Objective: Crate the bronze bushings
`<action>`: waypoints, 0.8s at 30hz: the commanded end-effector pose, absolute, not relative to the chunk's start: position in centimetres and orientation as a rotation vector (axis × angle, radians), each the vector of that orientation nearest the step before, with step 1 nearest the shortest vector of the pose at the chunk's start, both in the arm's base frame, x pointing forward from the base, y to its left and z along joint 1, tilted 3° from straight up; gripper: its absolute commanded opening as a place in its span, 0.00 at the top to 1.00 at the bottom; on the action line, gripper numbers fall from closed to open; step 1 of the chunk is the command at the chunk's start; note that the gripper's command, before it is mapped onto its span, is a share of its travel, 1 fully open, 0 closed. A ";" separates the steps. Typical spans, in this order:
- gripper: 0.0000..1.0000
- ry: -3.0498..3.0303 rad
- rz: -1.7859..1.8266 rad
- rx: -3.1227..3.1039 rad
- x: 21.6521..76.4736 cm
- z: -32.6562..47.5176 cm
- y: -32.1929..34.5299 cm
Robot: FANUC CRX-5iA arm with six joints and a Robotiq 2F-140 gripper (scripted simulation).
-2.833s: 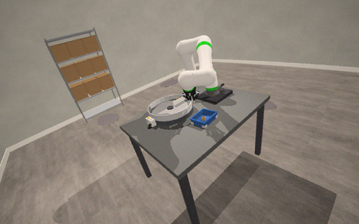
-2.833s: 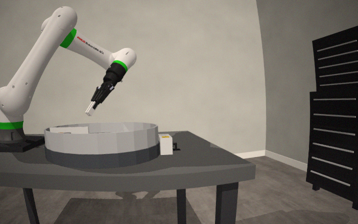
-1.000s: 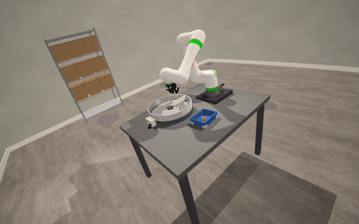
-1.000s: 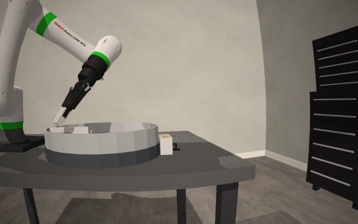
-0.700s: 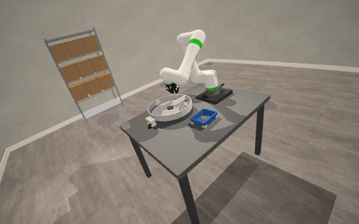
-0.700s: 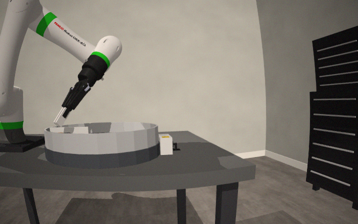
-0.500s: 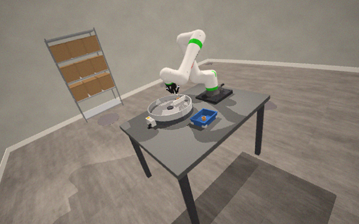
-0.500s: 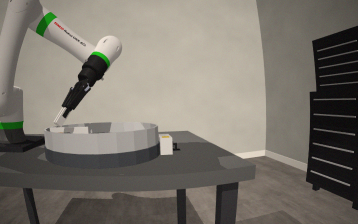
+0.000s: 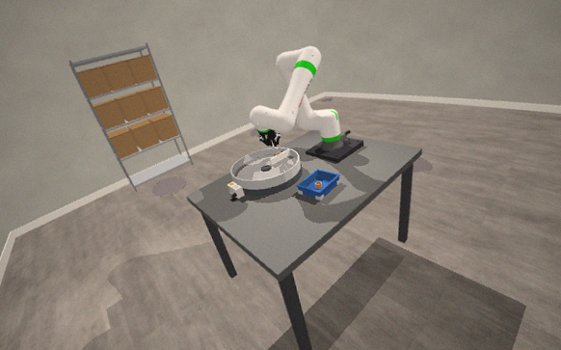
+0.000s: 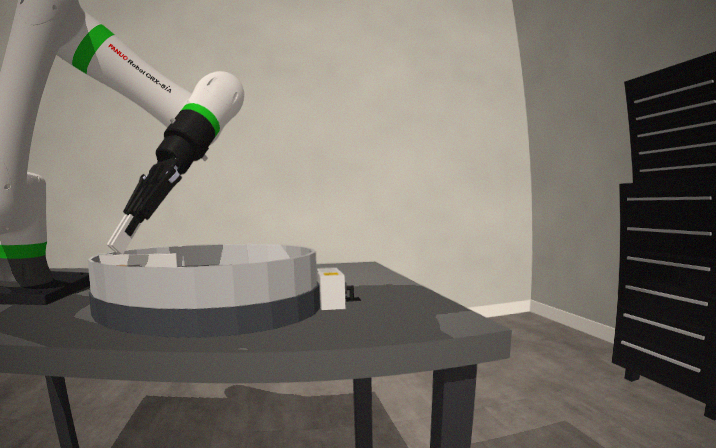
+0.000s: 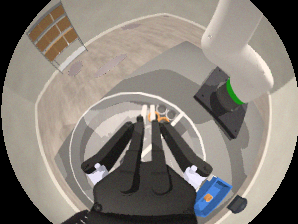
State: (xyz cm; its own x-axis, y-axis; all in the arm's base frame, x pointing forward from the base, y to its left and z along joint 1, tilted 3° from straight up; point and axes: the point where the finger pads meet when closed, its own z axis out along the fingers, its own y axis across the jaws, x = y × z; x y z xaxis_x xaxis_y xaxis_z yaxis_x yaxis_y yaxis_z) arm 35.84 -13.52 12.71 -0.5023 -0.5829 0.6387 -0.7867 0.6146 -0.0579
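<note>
The round turning table stands on the grey table, with a white vane across its inside. A bronze bushing lies on it near the far rim and shows just beyond my fingertips in the wrist view. A dark hub lies in the middle. The blue crate holds one bronze bushing and also shows in the wrist view. My gripper is slightly open and empty. It is tilted, just above the rim on the side nearest the robot's base.
A small white control box stands against the turning table's side. The robot's base is at the table's far edge. A shelf with cardboard boxes stands by the wall, and a black drawer cabinet is to the side.
</note>
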 end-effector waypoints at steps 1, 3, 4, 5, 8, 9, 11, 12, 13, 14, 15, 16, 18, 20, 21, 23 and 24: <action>0.94 -2.261 0.462 1.074 35.9 12.7 -13.5; 0.94 -2.261 0.462 1.074 35.9 12.7 -13.5; 0.94 -2.261 0.462 1.074 35.9 12.7 -13.5; 0.94 -2.261 0.462 1.074 35.9 12.7 -13.5; 0.94 -2.261 0.462 1.074 35.9 12.5 -13.5; 0.94 -2.261 0.462 1.074 35.9 12.4 -13.5; 0.94 -2.261 0.462 1.074 35.9 12.1 -13.5; 0.94 -2.261 0.462 1.074 35.9 12.0 -13.5; 0.94 -2.261 0.462 1.074 35.9 11.8 -13.5; 0.94 -2.261 0.462 1.074 35.9 11.6 -13.6; 0.94 -2.261 0.462 1.074 35.9 11.4 -13.6; 0.94 -2.261 0.462 1.074 35.9 11.3 -13.6; 0.94 -2.261 0.462 1.074 35.9 11.0 -13.6; 0.94 -2.261 0.462 1.074 35.9 11.0 -13.6; 0.94 -2.261 0.462 1.074 35.9 10.9 -13.6; 0.94 -2.261 0.462 1.074 35.9 10.7 -13.6; 0.94 -2.261 0.462 1.074 35.9 10.7 -13.6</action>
State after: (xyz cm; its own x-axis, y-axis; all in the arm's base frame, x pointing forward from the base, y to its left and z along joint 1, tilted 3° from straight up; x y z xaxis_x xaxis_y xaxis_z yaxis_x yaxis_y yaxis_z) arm 35.92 -13.58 10.78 -0.5023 -0.5829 0.6387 -0.7867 0.6146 -0.0578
